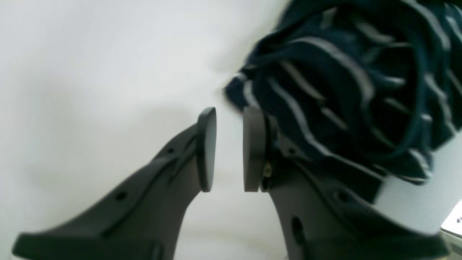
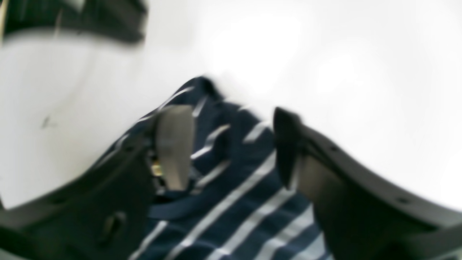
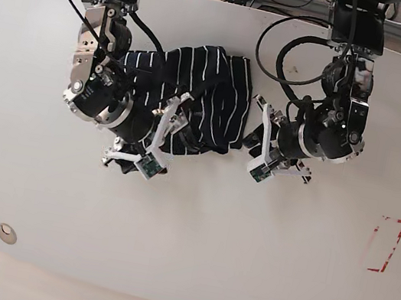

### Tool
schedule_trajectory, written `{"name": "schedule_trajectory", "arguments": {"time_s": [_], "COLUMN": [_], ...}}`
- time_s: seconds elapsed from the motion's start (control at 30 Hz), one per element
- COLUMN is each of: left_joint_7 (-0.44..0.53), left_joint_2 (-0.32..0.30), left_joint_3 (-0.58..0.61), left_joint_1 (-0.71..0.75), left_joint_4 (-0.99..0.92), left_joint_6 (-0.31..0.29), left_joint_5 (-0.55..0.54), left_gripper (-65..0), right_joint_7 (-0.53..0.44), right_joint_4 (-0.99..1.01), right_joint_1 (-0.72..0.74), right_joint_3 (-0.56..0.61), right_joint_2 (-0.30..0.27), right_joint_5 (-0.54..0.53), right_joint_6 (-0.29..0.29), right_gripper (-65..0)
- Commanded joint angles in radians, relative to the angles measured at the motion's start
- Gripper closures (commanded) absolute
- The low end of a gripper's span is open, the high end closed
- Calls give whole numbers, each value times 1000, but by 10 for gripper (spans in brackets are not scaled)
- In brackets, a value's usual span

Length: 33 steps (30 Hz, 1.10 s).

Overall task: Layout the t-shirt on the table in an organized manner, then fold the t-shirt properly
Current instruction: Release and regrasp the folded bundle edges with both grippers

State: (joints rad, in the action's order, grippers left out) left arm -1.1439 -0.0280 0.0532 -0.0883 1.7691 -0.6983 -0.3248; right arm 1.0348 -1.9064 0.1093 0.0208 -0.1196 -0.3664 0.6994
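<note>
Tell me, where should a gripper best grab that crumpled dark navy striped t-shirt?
Probably at the bunched hem edge of the dark navy, white-striped cloth t-shirt nearest the left gripper, coming in from the bare white table side. There the folds stand raised and free, while its middle lies flatter.

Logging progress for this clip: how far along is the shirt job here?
Early. Done: nothing visibly; the shirt lies bunched and wrinkled on the table, not spread flat. In hand: the right gripper stands open over striped cloth, while the left gripper sits beside the shirt's edge, jaws slightly apart with nothing between them. Left: flattening it out and all the folding.
</note>
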Motion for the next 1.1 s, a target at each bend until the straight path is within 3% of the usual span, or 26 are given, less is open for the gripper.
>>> {"name": "schedule_trajectory", "arguments": {"time_s": [0.0,0.13,0.33,0.47,0.77,0.9,1.07], "left_joint_7": [-6,-12,-28,-32,-25,23,63], "left_joint_2": [6,33,86,101,61,33,-25], "left_joint_3": [18,40,52,119,281,333,356], "left_joint_1": [-15,-17,11,9,-60,-113,-181], "left_joint_4": [19,19,5,-73,-314,-417,-481], "left_joint_6": [0,0,0,0,0,0,0], "left_joint_5": [-70,-162,-188,-188,-190,-190,-188], "left_gripper": [-114,-114,-114,-114,-114,-114,-114], "right_joint_7": [0,0,-14,-123,-419,-549,-591], "right_joint_4": [-55,-52,54,156,396,486,473], "right_joint_1": [19,36,48,37,-33,-73,-145], "right_joint_3": [-51,-120,-124,-121,-42,-40,-43], "right_joint_2": [-12,-53,-113,-131,-160,-160,-174], "right_joint_5": [-7,-6,-7,-7,-6,-6,-6], "right_joint_6": [-1,-1,-1,-1,-1,-1,-1], "right_gripper": [-457,-426,-212,-101,-97,-97,-95]}}
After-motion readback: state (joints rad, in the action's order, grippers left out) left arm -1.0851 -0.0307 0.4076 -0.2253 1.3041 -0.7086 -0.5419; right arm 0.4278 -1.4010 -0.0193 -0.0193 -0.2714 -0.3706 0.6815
